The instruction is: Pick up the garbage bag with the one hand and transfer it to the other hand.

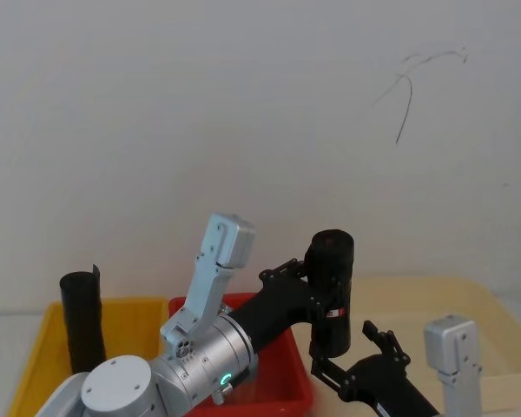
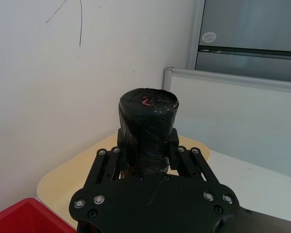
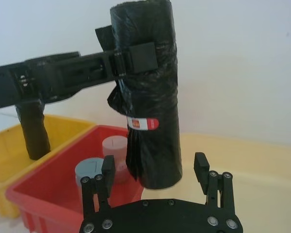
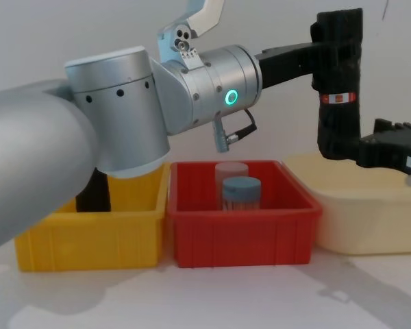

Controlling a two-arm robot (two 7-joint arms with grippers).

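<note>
You count two black cylindrical rolls: red-banded roll point(image 4: 335, 123), plain roll point(image 1: 81, 317); three plastic bins: yellow bin point(image 4: 89, 233), red bin point(image 4: 243, 236), cream bin point(image 4: 370, 219); two round jars point(image 4: 241, 194) point(image 4: 231, 168).

A: Left wrist cam, what's in it?
B: left gripper point(image 2: 148, 140) is clamped on the garbage bag point(image 2: 148, 114), jaws pressed against it from both sides. The roll sticks out past the fingertips with its end face toward the camera. Small red squiggle on that face.
A: Past the hand?
B: Cream tub point(image 2: 72, 167) beyond the fingertips. Red bin corner point(image 2: 17, 217) close by the hand's base. White wall point(image 2: 34, 82) behind, with a thin dark scribble point(image 2: 80, 24). White panel point(image 2: 233, 114) farther off.
</note>
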